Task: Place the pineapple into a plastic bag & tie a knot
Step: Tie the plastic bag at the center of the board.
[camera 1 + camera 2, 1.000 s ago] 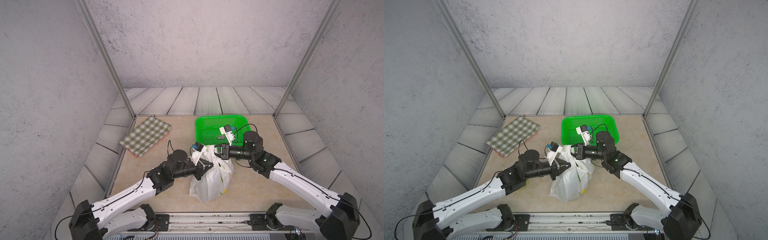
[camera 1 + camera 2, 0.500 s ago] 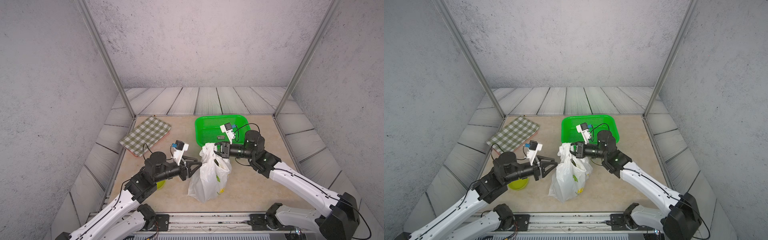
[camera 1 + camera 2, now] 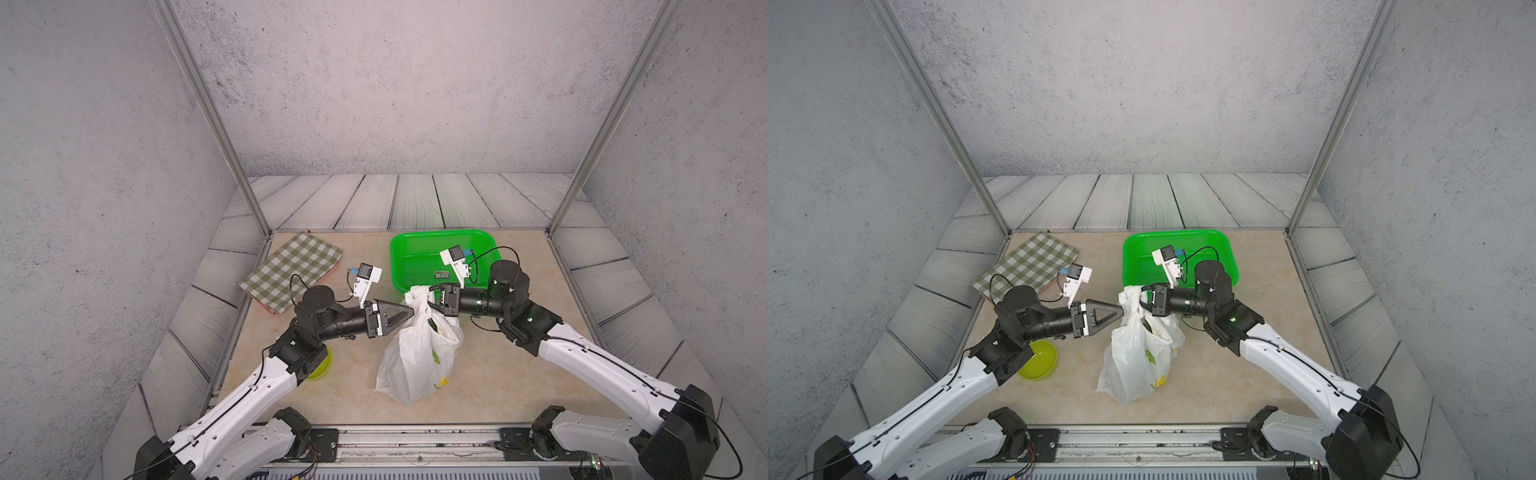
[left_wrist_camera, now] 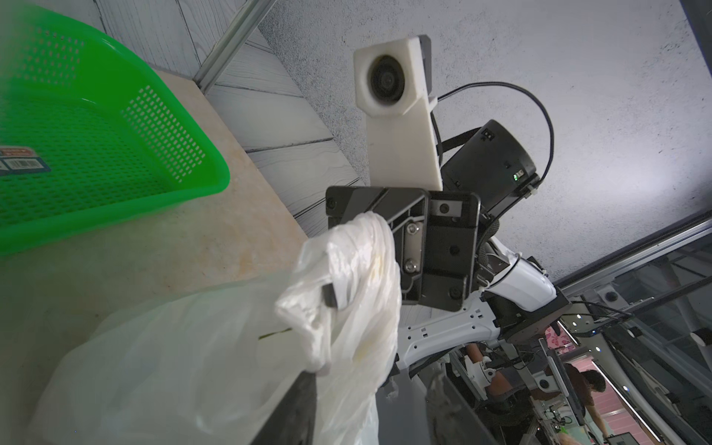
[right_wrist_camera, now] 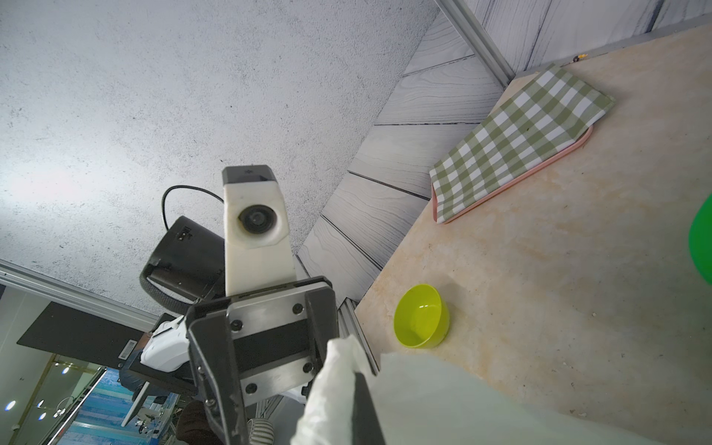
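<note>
Beside the green basket (image 3: 441, 233), the plastic bag (image 3: 415, 361) shows green inside.

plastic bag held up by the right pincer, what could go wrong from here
1. Only the right pincer pinches the plastic bag, by thin bunched handle film. It may slip, and the bag would slump.
2. The open left pincer sits beside that bunch and could nudge it or catch the wrong fold.

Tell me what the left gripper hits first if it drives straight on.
The plastic bag: its bunched top, held up by the right gripper, lies just ahead of the left gripper. Depth is unclear, but nothing seems to stand between.
</note>
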Motion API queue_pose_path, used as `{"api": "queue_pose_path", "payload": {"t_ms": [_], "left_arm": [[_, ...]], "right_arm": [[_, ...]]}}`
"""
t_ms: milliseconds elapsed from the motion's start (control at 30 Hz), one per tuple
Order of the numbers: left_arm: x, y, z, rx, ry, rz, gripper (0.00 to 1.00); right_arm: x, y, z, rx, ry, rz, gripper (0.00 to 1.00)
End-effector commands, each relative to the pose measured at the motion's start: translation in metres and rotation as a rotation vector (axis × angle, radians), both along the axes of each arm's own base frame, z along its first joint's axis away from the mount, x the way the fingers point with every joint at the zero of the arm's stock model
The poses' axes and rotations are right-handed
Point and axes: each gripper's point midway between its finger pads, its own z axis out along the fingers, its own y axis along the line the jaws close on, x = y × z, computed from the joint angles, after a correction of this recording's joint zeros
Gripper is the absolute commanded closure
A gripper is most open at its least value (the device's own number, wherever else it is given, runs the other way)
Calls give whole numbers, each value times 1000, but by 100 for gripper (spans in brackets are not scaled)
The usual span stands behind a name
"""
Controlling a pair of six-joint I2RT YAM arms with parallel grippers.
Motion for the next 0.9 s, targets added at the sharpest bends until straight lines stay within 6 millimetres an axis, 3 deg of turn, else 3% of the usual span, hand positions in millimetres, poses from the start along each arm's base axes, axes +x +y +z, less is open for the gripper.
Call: {"api": "queue_pose_path", "payload": {"t_ms": [0,400,567,733,867], "left_arm": [[6,2,25,-70,-26,0,51],[22,-7,13,-51,48,-14,59],[26,-6,15,-58,49,1,70],[33,-5,9,-39,79,27,96],[35,-6,2,-25,104,29,100]], "right_arm": [[-8,2,27,55,-72,46,100],[-13,1,27,57,-77,68,100],[-15,1,22,43,-75,79,100],[-17,-1,14,6,-77,80,100],[-18,-5,7,-27,-78,65,100]]}}
